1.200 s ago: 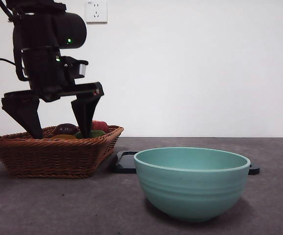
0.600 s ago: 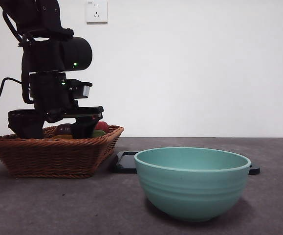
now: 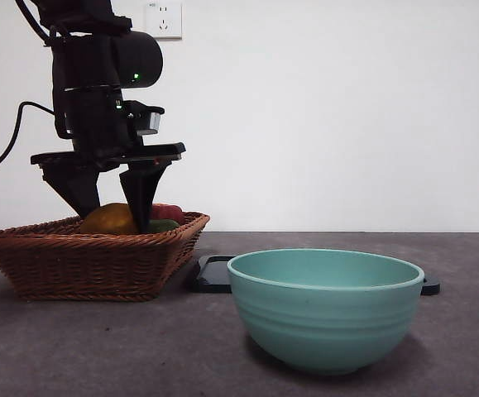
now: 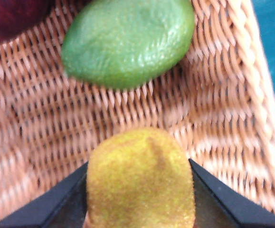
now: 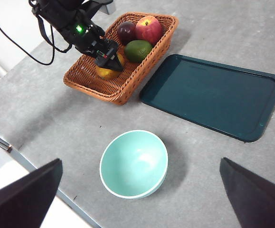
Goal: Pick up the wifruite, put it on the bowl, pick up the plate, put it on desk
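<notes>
Item: my left gripper (image 3: 115, 217). Position: over the near end of the wicker basket (image 3: 90, 260), jaws clamped on the wifruite (image 4: 141, 180), one black jaw against each side of it. The fruit is orange-tan with a fuzzy skin; the front view shows it at about the level of the basket rim, and I cannot tell whether it is touching the weave.

Item: my right gripper (image 5: 142, 209). Position: high above the desk (image 5: 52, 109), well apart from everything; jaws spread wide, holding nothing.

Item: wicker basket, brown, rectangular, standing on the desk just beside the tray (image 5: 213, 95). Contents:
- the wifruite, at the end farthest from the red fruit, in my left gripper;
- one green fruit (image 4: 128, 40), oval, lying on the weave near the wifruite, on the side of the basket next to the tray;
- one dark purple fruit (image 5: 126, 32), round, beyond the green one;
- one red apple (image 5: 148, 28) with yellow patches, beside the purple fruit at the far end.

Item: tray, dark teal, flat, rectangular with rounded corners and a raised rim. Contents: nothing on it.

Item: bowl (image 5: 134, 164), mint-green, round, faintly ribbed outside, paler rim. Position: upright on the desk, apart from basket and tray, on the side of the tray away from the wall. Contents: none; the inside is bare glaze.

Item: desk, grey, mottled, carrying basket, tray and bowl.
</notes>
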You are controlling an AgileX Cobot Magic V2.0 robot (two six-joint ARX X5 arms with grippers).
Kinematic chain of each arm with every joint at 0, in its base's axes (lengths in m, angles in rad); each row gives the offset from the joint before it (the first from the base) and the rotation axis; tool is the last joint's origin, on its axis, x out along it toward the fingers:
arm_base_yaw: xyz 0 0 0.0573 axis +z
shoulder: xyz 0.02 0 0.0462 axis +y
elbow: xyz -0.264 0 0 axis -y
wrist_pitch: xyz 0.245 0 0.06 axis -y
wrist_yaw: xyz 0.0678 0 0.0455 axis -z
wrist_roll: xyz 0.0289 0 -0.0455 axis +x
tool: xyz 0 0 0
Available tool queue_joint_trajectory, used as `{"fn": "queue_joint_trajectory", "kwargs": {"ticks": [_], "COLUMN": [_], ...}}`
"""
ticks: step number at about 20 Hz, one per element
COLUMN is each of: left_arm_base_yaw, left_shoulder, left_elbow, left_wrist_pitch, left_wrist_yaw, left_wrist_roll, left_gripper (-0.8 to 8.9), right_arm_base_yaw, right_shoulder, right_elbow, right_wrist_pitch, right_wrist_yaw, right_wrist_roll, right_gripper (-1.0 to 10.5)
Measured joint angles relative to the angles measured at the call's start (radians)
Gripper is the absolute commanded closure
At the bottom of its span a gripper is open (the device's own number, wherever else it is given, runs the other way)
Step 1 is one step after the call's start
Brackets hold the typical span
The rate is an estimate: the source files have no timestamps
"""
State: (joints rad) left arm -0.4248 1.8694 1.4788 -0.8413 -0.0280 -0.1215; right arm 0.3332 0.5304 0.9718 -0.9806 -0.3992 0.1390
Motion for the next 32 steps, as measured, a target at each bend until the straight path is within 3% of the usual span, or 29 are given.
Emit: {"fn": "queue_joint_trajectory", "kwargs": {"ticks": [6,11,15,20,25,32], "left_arm_base_yaw": [-0.003,-0.057,-0.167,-0.352,-0.511,-0.622], "left_shoulder": [0.0,-0.117,-0.248,-0.266,-0.234,-0.11], "left_elbow": [0.116,0.119,0.122,0.123,0.123,0.123], "left_wrist_pitch": [-0.201,-0.288,-0.3,-0.329,-0.276,-0.211], "left_wrist_yaw": [0.0,0.001,0.001,0.001,0.003,0.003], "left_wrist_roll": [0.001,0.004,0.0,-0.047,-0.09,-0.129], "left_gripper": [5.75,5.75,5.75,5.75,5.75,5.75], "right_arm_base_yaw": [0.0,0.0,0.0,0.0,0.0,0.0], "right_shoulder": [0.0,-0.027,-0.093,-0.137,-0.138,-0.138], "right_elbow": [0.0,0.0,0.0,0.057,0.124,0.148], "right_wrist_pitch": [0.0,-0.042,-0.081,-0.172,-0.181,-0.182], "right_wrist_yaw": [0.0,0.012,0.038,0.142,0.143,0.143], "right_wrist_roll": [0.0,0.006,0.025,0.034,0.034,0.034], "right_gripper": [2.6,2.6,2.6,2.6,2.6,2.6]}}
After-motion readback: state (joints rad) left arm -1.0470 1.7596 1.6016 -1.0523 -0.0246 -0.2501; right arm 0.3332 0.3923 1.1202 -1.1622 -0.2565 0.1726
